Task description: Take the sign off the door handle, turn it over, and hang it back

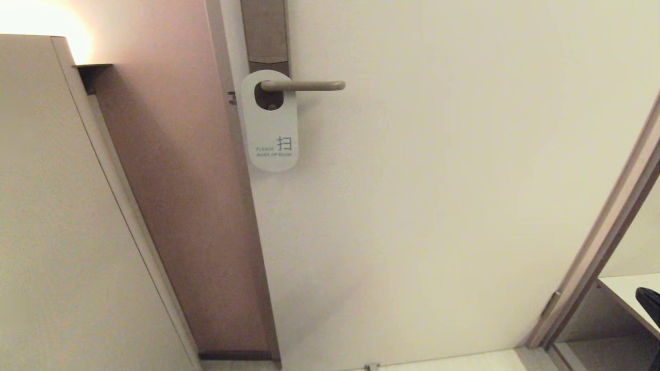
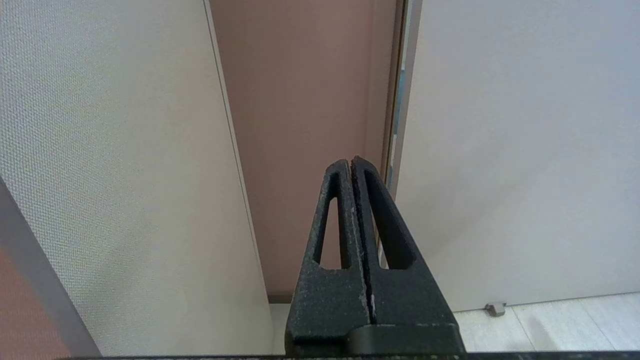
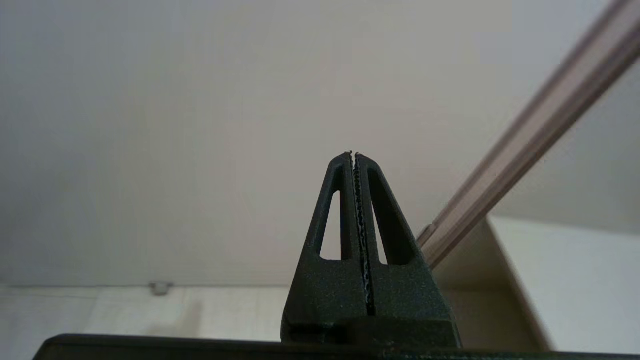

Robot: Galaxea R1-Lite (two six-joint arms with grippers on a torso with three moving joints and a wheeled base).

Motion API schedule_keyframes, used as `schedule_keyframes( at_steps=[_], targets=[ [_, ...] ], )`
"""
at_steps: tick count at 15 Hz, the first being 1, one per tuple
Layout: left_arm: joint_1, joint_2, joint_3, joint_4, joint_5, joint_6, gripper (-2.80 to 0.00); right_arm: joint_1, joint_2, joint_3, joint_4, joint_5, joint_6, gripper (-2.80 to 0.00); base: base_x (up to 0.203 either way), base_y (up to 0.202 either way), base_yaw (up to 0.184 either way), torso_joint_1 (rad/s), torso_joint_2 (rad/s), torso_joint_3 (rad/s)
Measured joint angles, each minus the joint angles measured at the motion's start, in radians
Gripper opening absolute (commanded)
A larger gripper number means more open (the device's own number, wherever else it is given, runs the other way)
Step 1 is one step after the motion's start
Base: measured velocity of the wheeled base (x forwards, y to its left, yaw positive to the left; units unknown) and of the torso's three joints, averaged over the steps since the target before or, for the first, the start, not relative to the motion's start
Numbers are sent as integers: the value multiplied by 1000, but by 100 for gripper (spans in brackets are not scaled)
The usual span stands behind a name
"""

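1. The flat white sign [image 1: 270, 129] with rounded ends hangs on the slim beige-grey metal door handle [image 1: 304, 85], the lever passing through the oval hole near its top
2. Its white face is turned outward, with teal text low on the card, and it hangs straight down against the door
3. The handle juts level from a tall brown rectangular backplate [image 1: 265, 36], which the sign partly covers
4. The cream door [image 1: 438, 206] fills most of the head view, with a pinkish-brown wall strip [image 1: 175, 206] beside its handle edge and a pale textured panel [image 1: 56, 232] further to the robot's left
5. The left pincer [image 2: 351, 161] is clenched, its black fingers pressed together on nothing, pointing at the gap between the panel and the door, low near the floor
6. The right pincer [image 3: 354, 155] is likewise clenched and empty, facing the plain door low down, well apart from the sign
7. A small metal door stop [image 3: 160, 287] sits at the foot of the door
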State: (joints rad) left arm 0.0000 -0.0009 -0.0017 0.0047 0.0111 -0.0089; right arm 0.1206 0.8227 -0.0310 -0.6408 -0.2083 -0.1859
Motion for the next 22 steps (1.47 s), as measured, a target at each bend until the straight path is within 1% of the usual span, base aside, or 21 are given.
schedule_keyframes(
  at_steps=[1, 3, 7, 9, 12, 16, 22],
  targets=[
    [0, 0, 0, 0, 0, 0, -280, -23, -51, 15, 38, 32, 19, -280, 0, 0, 0, 0, 0, 0],
    [0, 0, 0, 0, 0, 0, -280, -56, -141, 26, 135, 63, 49, -280, 0, 0, 0, 0, 0, 0],
    [0, 0, 0, 0, 0, 0, -280, -82, -334, 31, 380, 71, 80, -280, 0, 0, 0, 0, 0, 0],
    [0, 0, 0, 0, 0, 0, -280, -86, -430, 31, 472, 87, 90, -280, 0, 0, 0, 0, 0, 0],
    [0, 0, 0, 0, 0, 0, -280, -114, -550, 31, 577, 189, 97, -280, 0, 0, 0, 0, 0, 0],
    [0, 0, 0, 0, 0, 0, -280, -123, -636, 31, 642, 201, 106, -280, 0, 0, 0, 0, 0, 0],
    [0, 0, 0, 0, 1, 0, -280, -121, -738, 31, 643, 201, 120, -280, 0, 0, 0, 0, 0, 0]
  ],
)
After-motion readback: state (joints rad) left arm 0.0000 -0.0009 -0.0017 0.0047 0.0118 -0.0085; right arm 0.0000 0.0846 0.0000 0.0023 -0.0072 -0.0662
